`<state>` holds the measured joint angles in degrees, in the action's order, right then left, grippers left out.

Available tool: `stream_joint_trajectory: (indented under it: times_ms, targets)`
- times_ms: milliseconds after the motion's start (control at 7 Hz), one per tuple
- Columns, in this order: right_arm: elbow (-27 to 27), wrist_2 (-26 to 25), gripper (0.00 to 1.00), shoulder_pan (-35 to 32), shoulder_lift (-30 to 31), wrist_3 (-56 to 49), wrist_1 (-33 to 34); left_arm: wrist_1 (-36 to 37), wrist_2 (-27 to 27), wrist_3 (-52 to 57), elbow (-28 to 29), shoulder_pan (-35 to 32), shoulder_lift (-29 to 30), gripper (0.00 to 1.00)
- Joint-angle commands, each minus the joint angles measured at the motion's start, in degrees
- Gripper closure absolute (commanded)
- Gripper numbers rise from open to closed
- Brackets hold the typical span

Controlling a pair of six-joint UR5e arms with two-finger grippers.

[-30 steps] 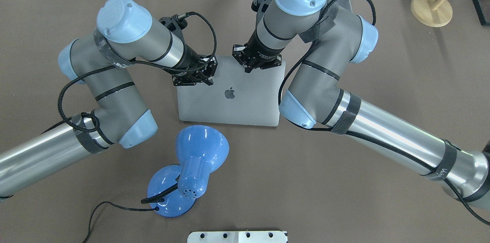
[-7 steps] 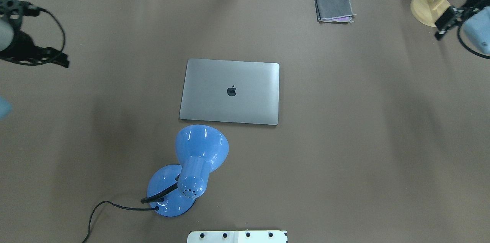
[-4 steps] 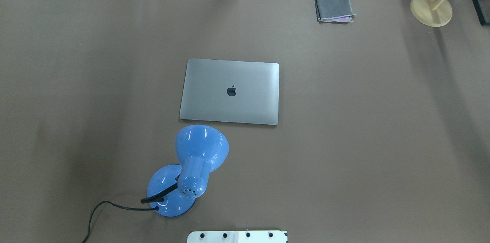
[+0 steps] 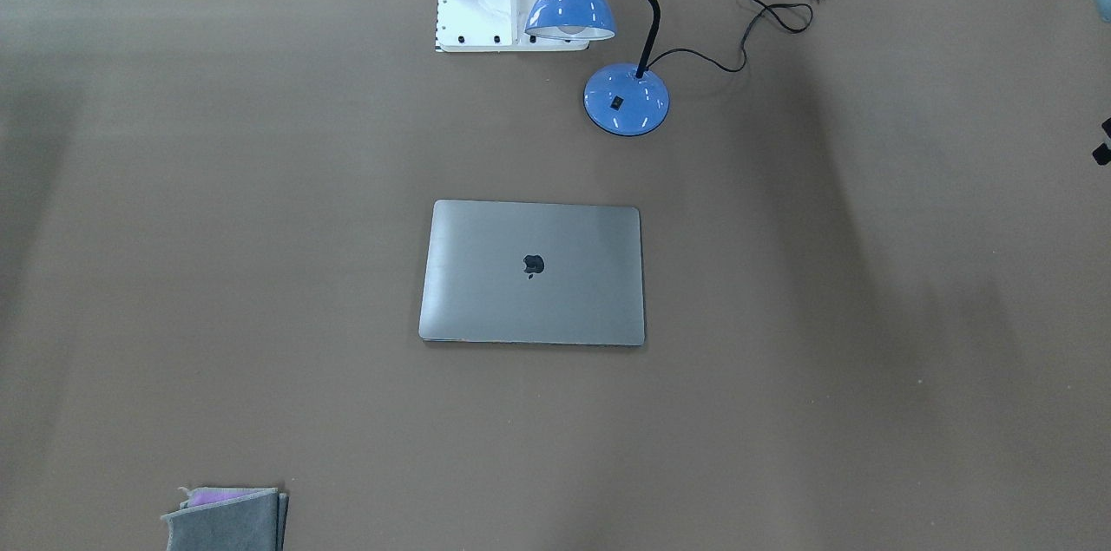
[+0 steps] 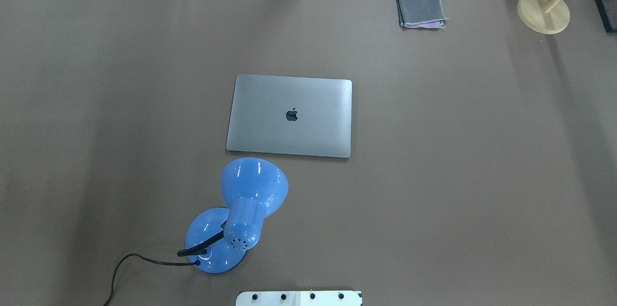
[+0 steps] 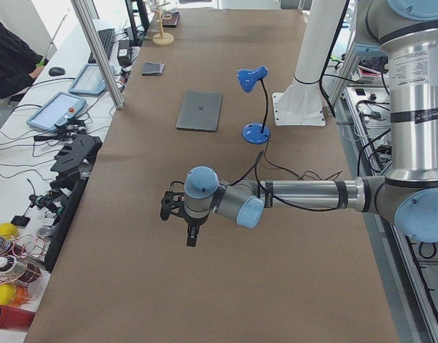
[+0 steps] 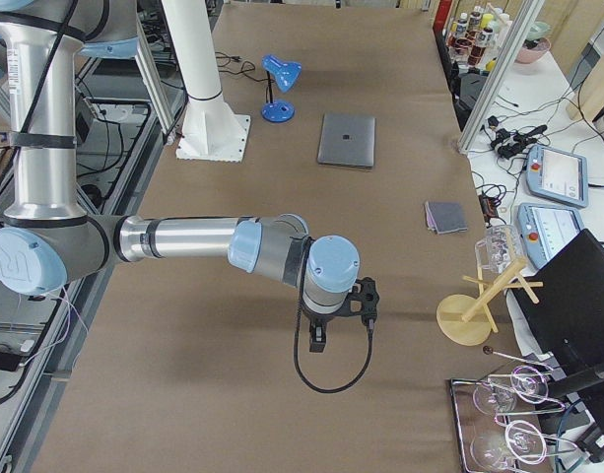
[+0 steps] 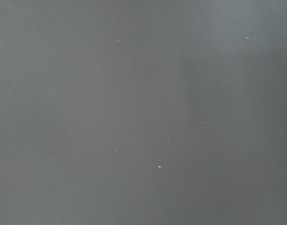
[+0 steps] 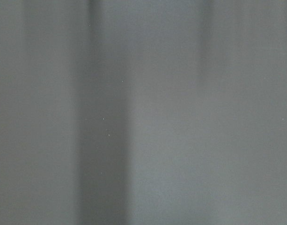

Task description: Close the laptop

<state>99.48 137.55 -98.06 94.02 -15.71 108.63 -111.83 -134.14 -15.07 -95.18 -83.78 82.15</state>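
1. Left gripper [image 6: 191, 239] hangs over the left end of the table [image 5: 434, 200], well apart from the laptop [image 5: 289, 115]; whether its fingers are spread or together, I cannot tell.
2. Lamp [image 5: 250, 200] stands near the laptop, on the robot's side.
3. Laptop lies flat mid-table, lid down, logo up.
4. Cloth [image 5: 420, 8] lies far right of it.
5. Right gripper [image 7: 317, 340] hangs over the right end, well apart from the laptop; its fingers' state cannot be told.
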Motion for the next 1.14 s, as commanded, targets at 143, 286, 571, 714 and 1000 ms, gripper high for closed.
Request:
stream_joint_trajectory:
  times_ms: [143, 286, 571, 714, 1000]
  targets:
    - [1.6, -5.3, 0.0, 0.2, 0.1, 0.9, -0.1, 13.7, 1.2, 12.0, -5.3, -1.9, 1.3, 0.01]
    - [1.2, -7.1, 0.0, 1.2, -1.0, 1.2, -0.6, 17.3, 2.8, 17.8, -5.4, -5.7, 1.7, 0.01]
    - [-1.5, -7.7, 0.0, 3.5, -1.6, 5.4, -6.6, 18.3, 2.7, 17.7, -5.4, -5.8, 1.8, 0.01]
    - [-2.0, -7.5, 0.0, 3.7, -1.6, 5.7, -7.5, 18.4, 2.7, 17.7, -5.2, -5.8, 2.0, 0.01]
    - [-2.0, -7.2, 0.0, 3.7, -1.6, 5.7, -7.6, 18.1, 2.6, 17.8, -5.4, -5.9, 1.5, 0.01]
